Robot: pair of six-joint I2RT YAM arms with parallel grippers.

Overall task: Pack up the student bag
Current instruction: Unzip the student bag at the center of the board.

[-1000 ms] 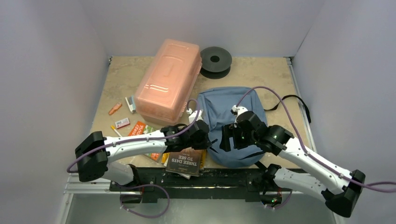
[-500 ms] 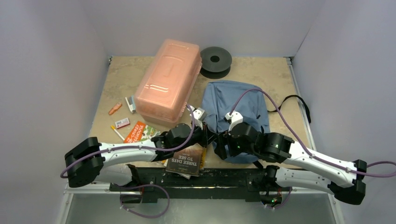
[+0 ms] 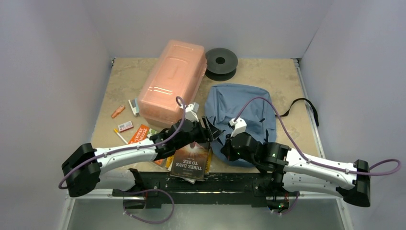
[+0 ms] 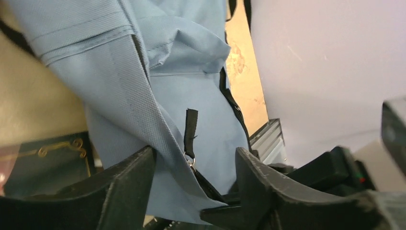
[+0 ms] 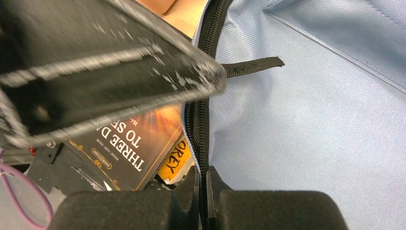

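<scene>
Student bag (image 3: 242, 112): blue-grey, on the table (image 3: 273, 72) with its left edge held up by the right gripper, right of centre; pink box (image 3: 172, 84) just beside it on the left, black spool (image 3: 221, 61) behind it near the back wall; one black strap (image 3: 300, 102) loops out on the right side; the bag's near left corner sits between the two grippers

Left gripper (image 4: 194, 158): reaches in from the left to that near corner; fingers (image 4: 129, 175) stand apart; a fold of the blue fabric passes between them, with a small metal ring and a black pull tab (image 4: 190, 127) showing in the gap; cannot tell whether either finger presses on the cloth

Right gripper (image 5: 206, 179): comes in low from the right, at the bag's near edge; jaws are together, pinched on the bag's edge where the dark zipper (image 5: 203, 120) runs down into them; zipper teeth look closed along the length that shows; a black tab sticks out sideways from the zipper higher up

Book (image 3: 190, 163) with a dark cover reading "THREE DAYS TO SEE" lies at the near table edge, just left of the bag's corner; a yellow cover shows under it; orange booklet (image 3: 140, 134) further left; a few small items lie scattered left of the pink box, too small to identify
</scene>
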